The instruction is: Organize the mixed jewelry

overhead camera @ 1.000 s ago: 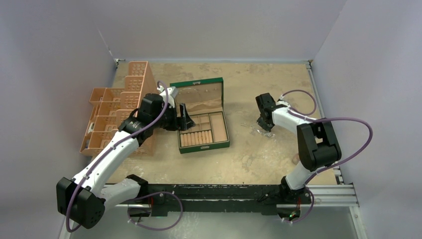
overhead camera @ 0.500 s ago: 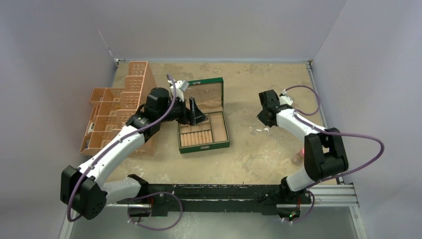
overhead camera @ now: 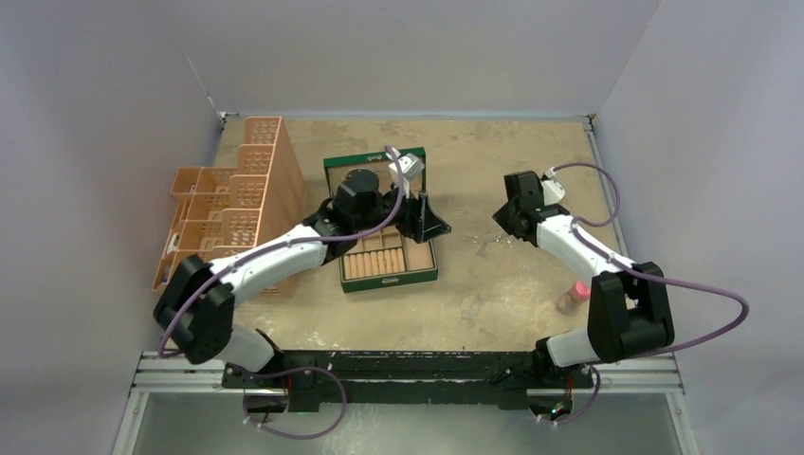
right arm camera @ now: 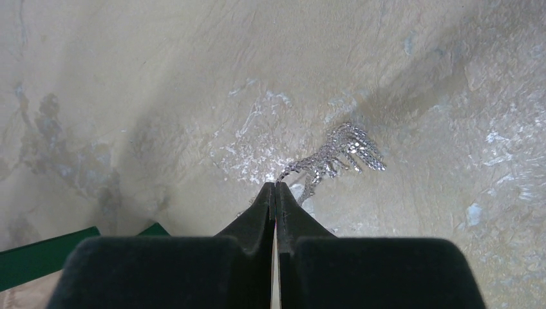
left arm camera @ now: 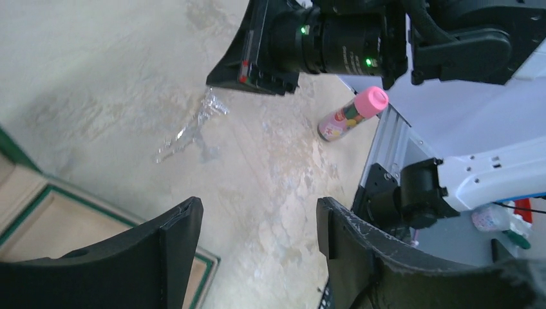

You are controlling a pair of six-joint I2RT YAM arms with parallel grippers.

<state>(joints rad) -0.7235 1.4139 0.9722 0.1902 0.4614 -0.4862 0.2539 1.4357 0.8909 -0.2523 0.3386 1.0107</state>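
Note:
A glittery silver chain trails over the sandy table top. Its near end runs straight into the tips of my right gripper, which is shut on it. From above, that gripper hangs right of the green box, with the chain just below it. My left gripper hovers over the right edge of the green box, pointing at the right arm. Its jaws stand open with nothing between them. The chain also shows ahead in the left wrist view. No hoop or gold rings are in view.
A small pink-capped cylinder stands on the table near the right arm's base, also seen in the left wrist view. A stack of orange perforated baskets stands at the left. The box lid stands open at the back.
My left arm has swung right, from the box's left side to over its right edge, its jaws narrowing slightly. The right gripper has risen and drawn back a little, still shut.

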